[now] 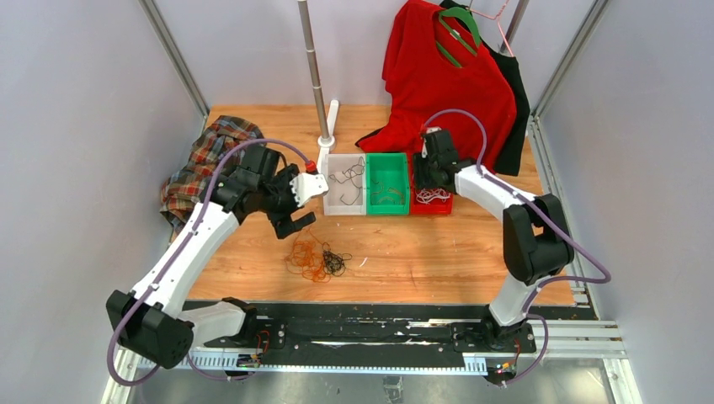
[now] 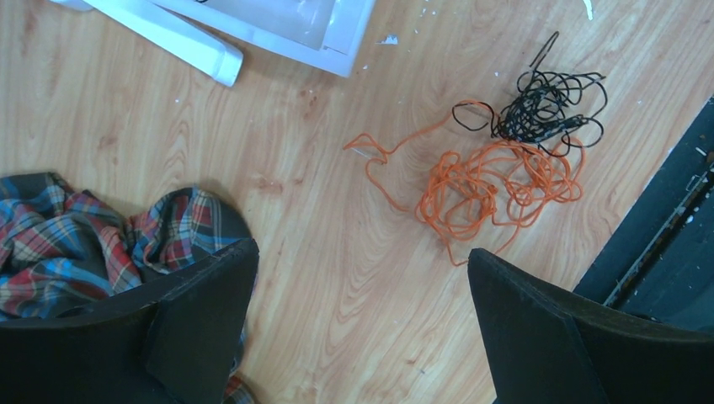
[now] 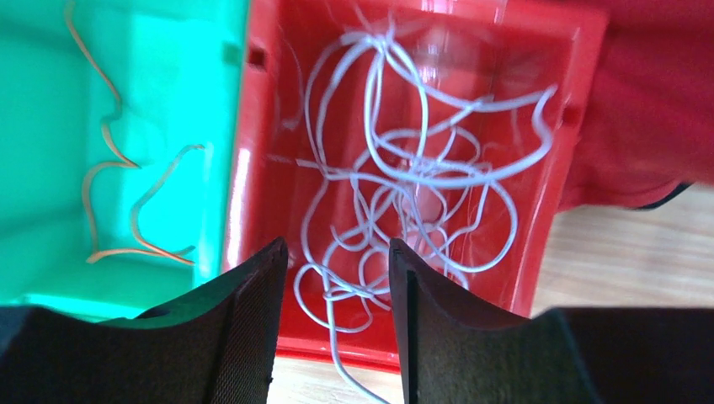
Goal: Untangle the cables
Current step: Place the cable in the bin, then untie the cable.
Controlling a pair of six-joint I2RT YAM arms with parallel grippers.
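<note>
A tangle of orange cable [image 1: 308, 256] [image 2: 497, 189] knotted with a smaller black cable [image 1: 336, 263] [image 2: 543, 105] lies on the wooden table. My left gripper [image 1: 292, 221] [image 2: 362, 257] hovers open above bare wood, up and left of that tangle, with nothing between its fingers. White cables [image 3: 404, 177] [image 1: 433, 195] fill the red bin [image 3: 581, 50]. One white strand hangs over the bin's near rim. My right gripper [image 3: 337, 252] [image 1: 428, 172] is open just above that bin. The strand runs loose between its jaws. An orange cable [image 3: 126, 194] lies in the green bin [image 1: 387, 162], a dark one [image 1: 347, 181] in the white bin [image 1: 330, 206].
A plaid shirt [image 1: 206, 160] [image 2: 76, 244] is bunched at the table's left, next to my left finger. A red shirt [image 1: 446, 76] on a green hanger hangs behind the bins, beside a metal pole [image 1: 313, 67]. A black rail [image 1: 362, 328] runs along the near edge.
</note>
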